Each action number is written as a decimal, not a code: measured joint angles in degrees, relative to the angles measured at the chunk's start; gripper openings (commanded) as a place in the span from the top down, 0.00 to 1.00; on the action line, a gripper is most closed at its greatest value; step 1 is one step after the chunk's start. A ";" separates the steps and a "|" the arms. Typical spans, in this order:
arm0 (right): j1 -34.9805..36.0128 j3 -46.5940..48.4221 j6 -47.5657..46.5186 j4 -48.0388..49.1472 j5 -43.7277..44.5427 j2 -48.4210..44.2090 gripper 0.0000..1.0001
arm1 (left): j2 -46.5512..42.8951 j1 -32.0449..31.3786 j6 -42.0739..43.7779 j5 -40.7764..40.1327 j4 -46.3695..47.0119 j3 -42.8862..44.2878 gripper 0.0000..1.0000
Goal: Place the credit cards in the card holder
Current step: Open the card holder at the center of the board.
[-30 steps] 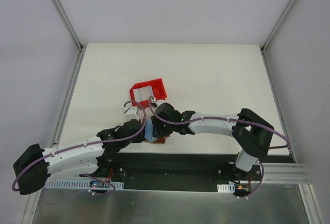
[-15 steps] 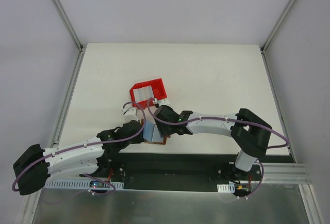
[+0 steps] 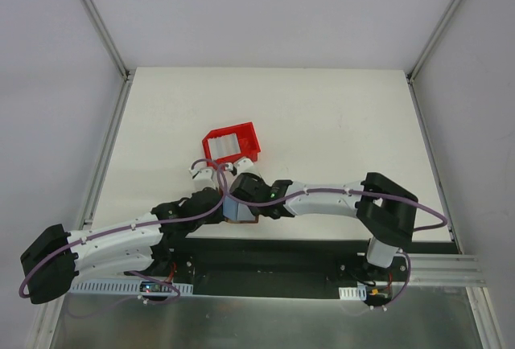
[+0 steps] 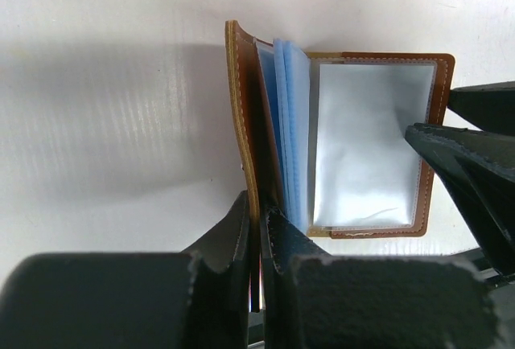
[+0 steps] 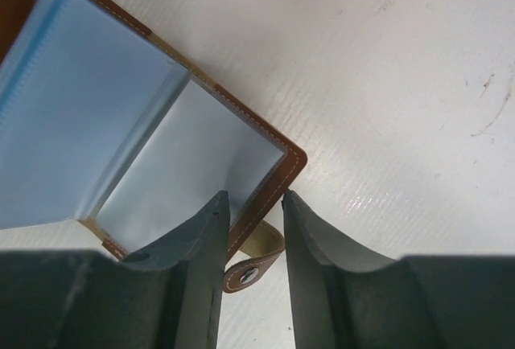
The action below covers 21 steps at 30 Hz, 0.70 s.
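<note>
While the left pincer (image 4: 259,232) is clamped on the upright brown cover of the holder (image 4: 354,140) at the lower middle of the left wrist view, the right pincer (image 5: 254,198) stands with its jaws apart. They straddle the other cover's corner and the snap tab (image 5: 253,262) at the bottom of the right wrist view. One of its fingers lies over the clear pocket; whether it presses there I cannot tell.

The holder sits open on the worktop (image 5: 402,84), low and centre in the top view, between the two pincers. The cards (image 3: 228,141) lie in the red tray (image 3: 211,152) just above it in that frame.

The holder looks light and floppy, and its covers will likely want to fold shut unless pinned. The stitched cover edge seems the firmest place to grip. The sleeves (image 4: 291,124) look thin, slick and easy to crumple. The cards are probably stiff, light and slippery, and since they lie flat they are best pinched by a short edge.

The holder is tan-brown with pale stitching. Inside it has a fan of pale blue sleeves and one glossy clear pocket, which looks empty. The cards show only as a pale grey patch.
</note>
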 measured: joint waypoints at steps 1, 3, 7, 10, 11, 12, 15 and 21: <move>0.28 0.00 -0.61 0.09 0.66 0.20 0.67 | 0.00 0.02 0.00 0.00 0.00 0.00 1.00; 0.74 -0.02 -1.44 0.33 1.79 0.42 0.66 | 0.02 0.02 -0.02 -0.02 -0.07 0.00 1.00; 1.51 -0.13 -2.38 1.92 3.98 0.42 0.60 | 0.11 0.02 -0.04 -0.07 0.02 -0.07 1.00; 1.88 -0.55 -2.62 3.21 5.40 0.42 0.58 | 0.26 0.02 -0.02 -0.04 0.22 -0.09 1.00; 1.92 -0.74 -2.69 3.61 5.75 0.42 0.54 | 0.26 0.02 0.00 -0.04 0.28 -0.09 1.00; 1.92 -0.96 -2.75 4.00 6.03 0.42 0.53 | 0.26 0.02 0.04 -0.04 0.39 -0.09 1.00; 1.92 -1.31 -2.47 4.48 6.58 0.42 0.53 | 0.07 0.00 0.37 0.13 0.50 -0.09 1.00; 1.05 -3.21 0.17 6.64 4.79 0.26 0.54 | -1.22 0.00 2.32 0.74 0.61 -0.04 1.00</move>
